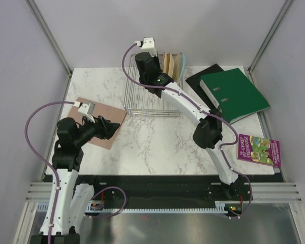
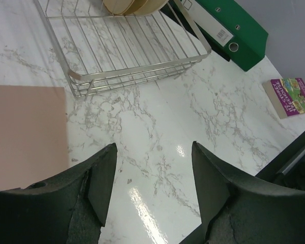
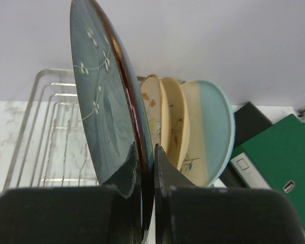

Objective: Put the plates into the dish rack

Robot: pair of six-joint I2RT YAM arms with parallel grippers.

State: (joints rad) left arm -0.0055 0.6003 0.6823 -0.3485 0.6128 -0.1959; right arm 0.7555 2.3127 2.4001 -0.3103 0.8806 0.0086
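While my right gripper pinches the dark plate upright by its rim over the dish rack, I worry a slip or tilt could knock it against the three plates already standing there; the left gripper hangs wide, empty.

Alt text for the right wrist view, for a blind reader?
The right gripper clamps a dark slate-blue ceramic plate upright by its rim. Behind it, two cream plates and a cream-and-light-blue one stand on edge in a silver wire dish rack.
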